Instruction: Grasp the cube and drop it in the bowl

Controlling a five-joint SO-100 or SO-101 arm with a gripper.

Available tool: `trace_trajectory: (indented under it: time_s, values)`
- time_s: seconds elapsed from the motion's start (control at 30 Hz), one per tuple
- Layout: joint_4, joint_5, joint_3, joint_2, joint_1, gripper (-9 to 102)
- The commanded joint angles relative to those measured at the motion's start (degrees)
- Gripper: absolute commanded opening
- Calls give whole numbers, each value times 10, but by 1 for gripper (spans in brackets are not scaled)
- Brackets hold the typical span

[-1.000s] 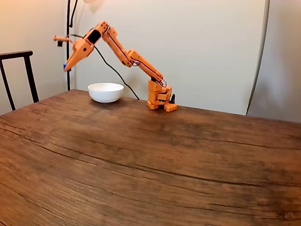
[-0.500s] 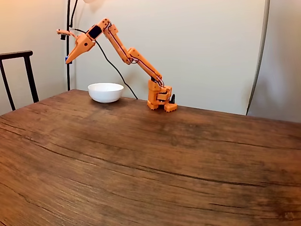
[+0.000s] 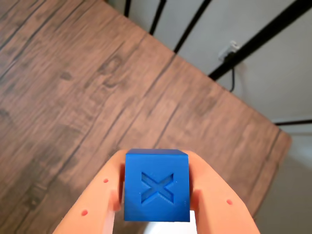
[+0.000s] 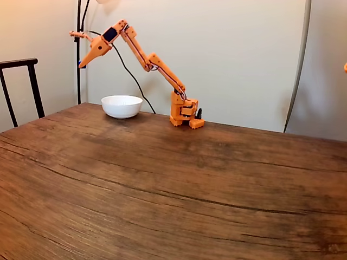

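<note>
**Arm lifts the cube higher, left of the bowl**

Since the earlier frames the arm has risen: the gripper was lower and pointed more steeply down one second ago, and now it stands higher and further up against the wall, with its tip still pointing down and to the left in the fixed view. The bowl and the arm's base have not moved.

The gripper is closed on the cube. In the wrist view the two orange fingers press on the left and right sides of the blue cube, and the face turned to the camera carries a sunken X mark. In the fixed view the cube is only a small blue spot at the fingertips, too small to show any detail.

The cube hangs high in the air, above the far left corner of the table and to the left of the bowl, not over it. The white bowl sits near the far edge of the table, close to the far left corner, just beside the orange base of the arm. A dark chair stands beyond the left edge of the table, and black bars and a cable show past the table corner in the wrist view.
</note>
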Motion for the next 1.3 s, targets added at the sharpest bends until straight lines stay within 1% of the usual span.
trace_trajectory:
  time_s: [0.0,0.3,0.5,0.77,0.83,0.97,1.27]
  values:
    - [37,1,77,90,20,4]
    - [34,-1,375,296,33,4]
    - [33,1,530,417,51,4]
    - [28,5,721,509,104,5]
    - [3,21,763,515,115,5]
    - [-83,57,825,520,134,5]
    - [-208,112,954,521,171,5]
